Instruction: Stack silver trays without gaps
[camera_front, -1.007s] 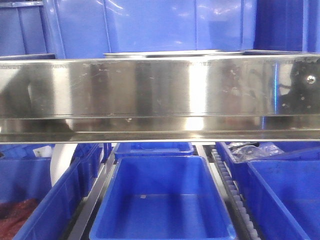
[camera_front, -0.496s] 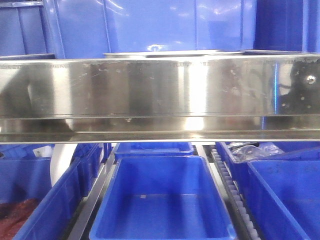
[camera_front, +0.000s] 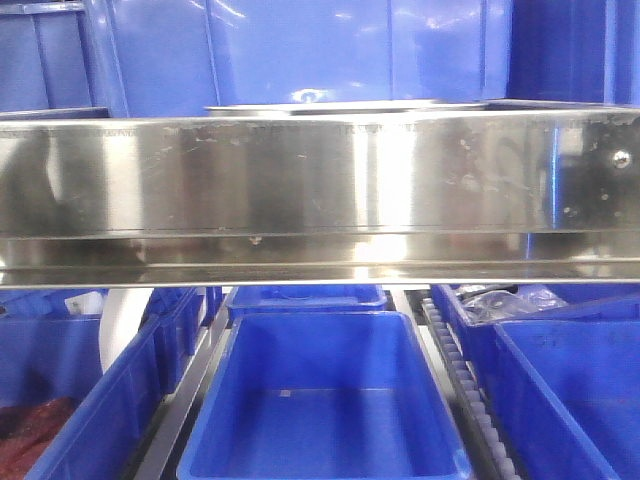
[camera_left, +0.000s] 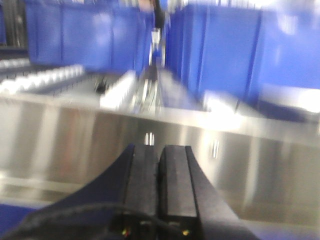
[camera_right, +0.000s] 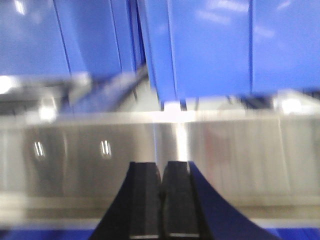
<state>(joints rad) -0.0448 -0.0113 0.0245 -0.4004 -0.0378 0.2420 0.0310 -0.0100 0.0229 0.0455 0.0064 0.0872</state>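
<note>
Two tools on record, left tool (camera_left: 159, 150) and right tool (camera_right: 161, 167), each with pads pressed flat together, pinching nothing, each facing the long steel shelf band (camera_front: 320, 180); both wrist views blurred. Of the silver trays (camera_front: 350, 106), only a thin flat rim visible in the front view, peeking over the band's top edge near the middle, before tall blue bins (camera_front: 300, 50). Below the band, an open blue bin (camera_front: 325, 400) at centre, red stuff (camera_front: 30, 425) in the bin to the left.
</note>
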